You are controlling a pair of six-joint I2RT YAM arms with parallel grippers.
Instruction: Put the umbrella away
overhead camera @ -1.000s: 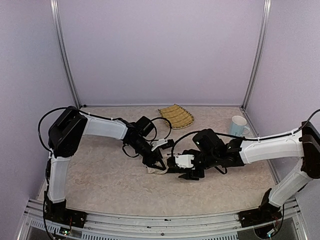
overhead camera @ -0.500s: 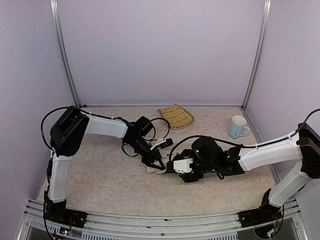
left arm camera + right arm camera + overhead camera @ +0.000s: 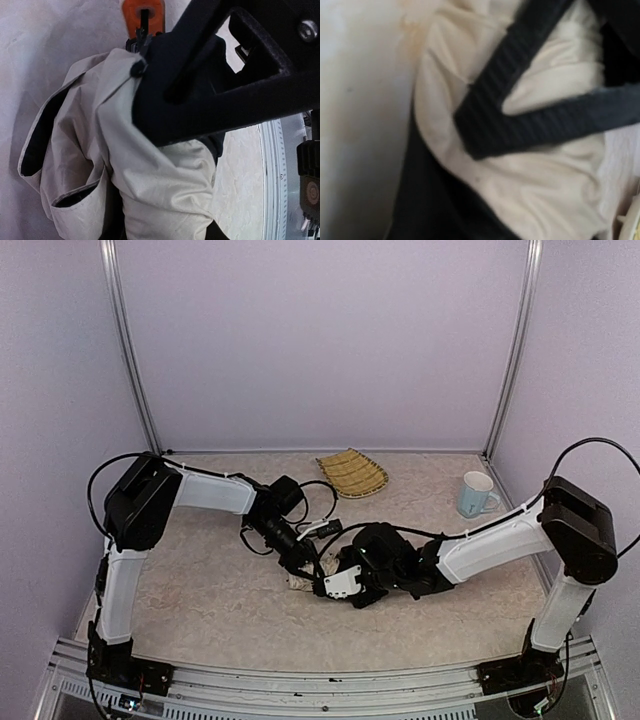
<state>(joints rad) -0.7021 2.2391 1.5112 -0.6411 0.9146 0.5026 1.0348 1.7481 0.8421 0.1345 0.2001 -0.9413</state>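
Umbrella (image 3: 300, 581) lay collapsed mid-bench (image 3: 200, 590), between the two arms. Left jaws were clamped on its bunched canopy, apparently steadying it for folding. Right jaws sat hard against the cloth; open or closed could not be told. Fabric was cream, soft, creased and dark-lined.

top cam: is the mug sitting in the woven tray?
No, the mug stands on the table by the right wall, well apart from the woven tray at the back.
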